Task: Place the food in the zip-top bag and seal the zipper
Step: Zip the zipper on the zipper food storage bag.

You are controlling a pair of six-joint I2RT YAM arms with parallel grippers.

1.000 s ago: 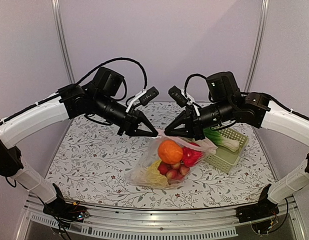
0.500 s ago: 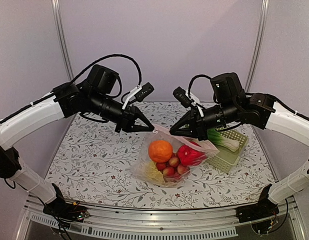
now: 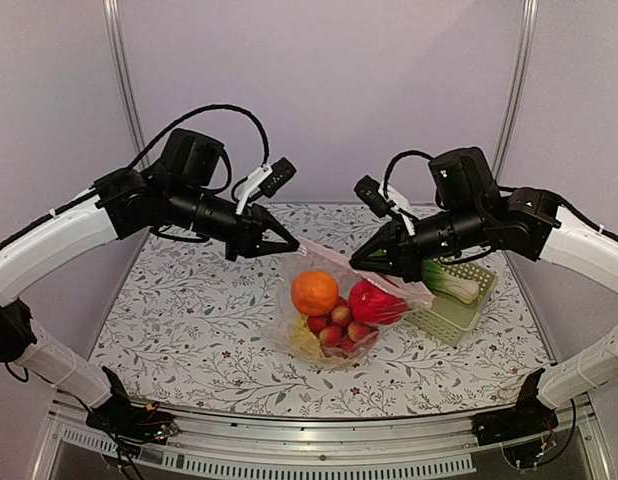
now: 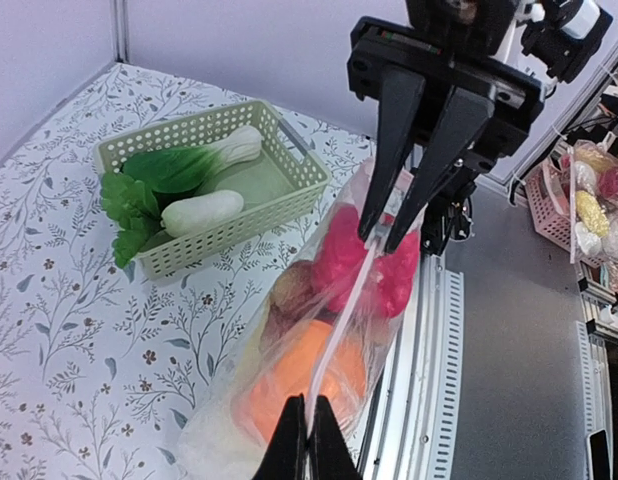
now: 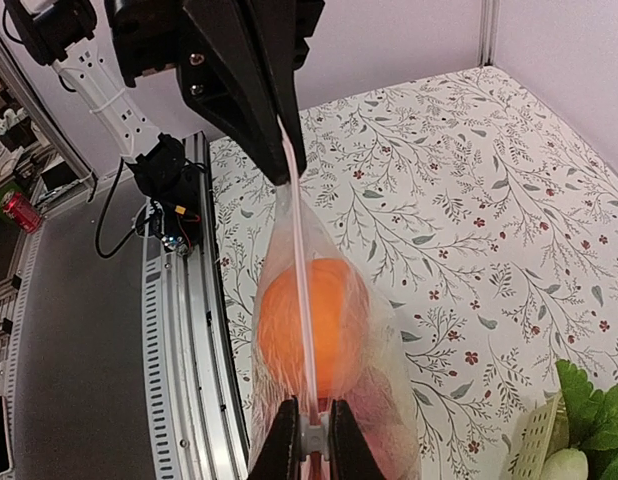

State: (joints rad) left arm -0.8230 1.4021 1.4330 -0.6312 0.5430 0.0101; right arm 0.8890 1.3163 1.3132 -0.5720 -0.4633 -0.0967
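Crinkly clear film, the zip-top bag (image 3: 329,325) sags mid-tabletop (image 3: 189,320), heavy with food (image 3: 315,292), left of the basket (image 3: 459,312). Left fingers (image 3: 274,237) pinch the left end of its taut zipper and right fingers (image 3: 377,257) pinch it partway along. The film looks limp and slippery, so the stiff strip is the best hold.

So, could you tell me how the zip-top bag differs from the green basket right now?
The zip-top bag is clear, crinkly film; the basket is pale green slotted plastic. The bag is held up by its zipper between the left gripper and right gripper; the basket sits on the table, ungripped. Both hold toy produce.
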